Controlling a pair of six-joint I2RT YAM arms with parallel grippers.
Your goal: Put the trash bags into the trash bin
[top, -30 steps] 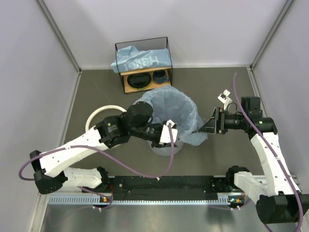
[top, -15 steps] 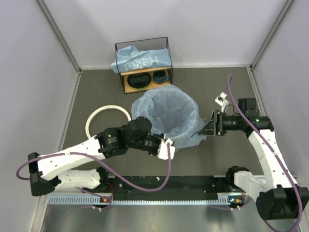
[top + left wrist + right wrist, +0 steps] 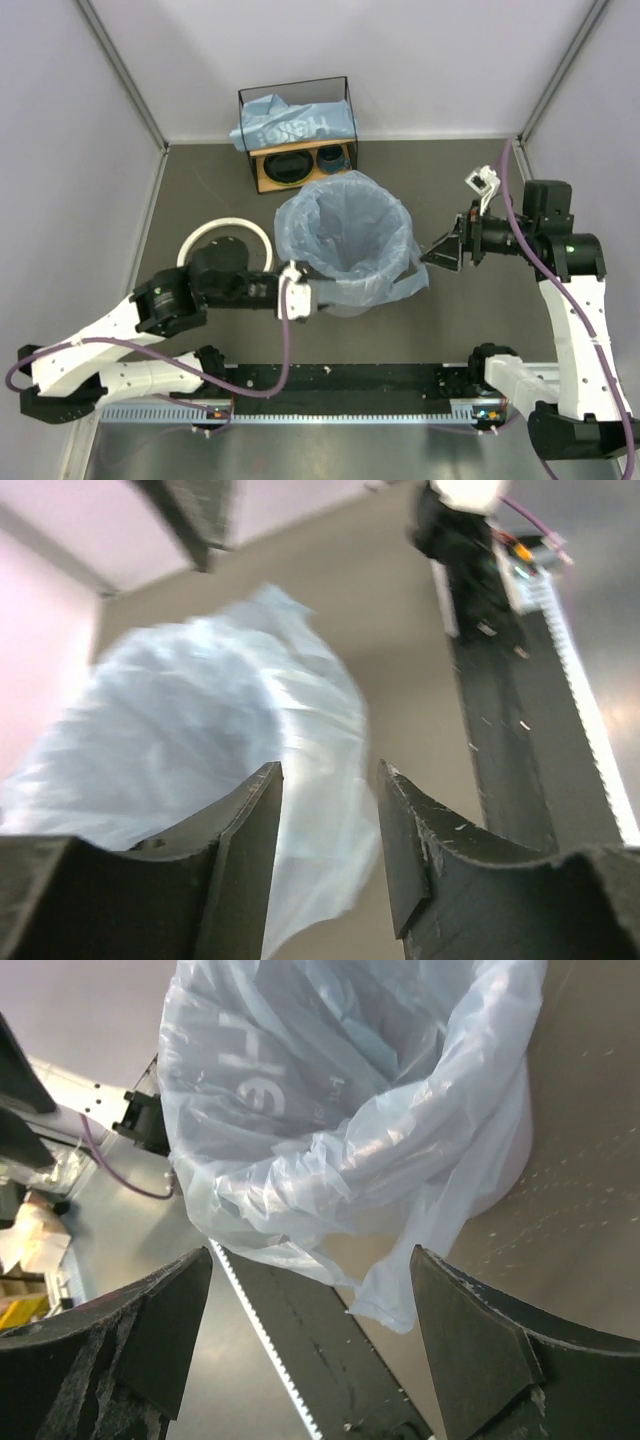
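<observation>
Now | light-blue film bag (image 3: 345, 240) is lining translucent round bin (image 3: 508, 1150) | both jaws are gaping, empty | next: probably fitting white ring (image 3: 225, 221)

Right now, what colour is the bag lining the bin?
The bag is translucent light blue, white lettering; clearest in right wrist view.

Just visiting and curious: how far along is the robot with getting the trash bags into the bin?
Done: one light-blue trash bag lines the trash bin, its edge draped over the top. In hand: nothing; the left gripper and right gripper sit open on either side of it. Left: a second bag lies on the shelf, and the white ring lies on the table, off the bin.
</observation>
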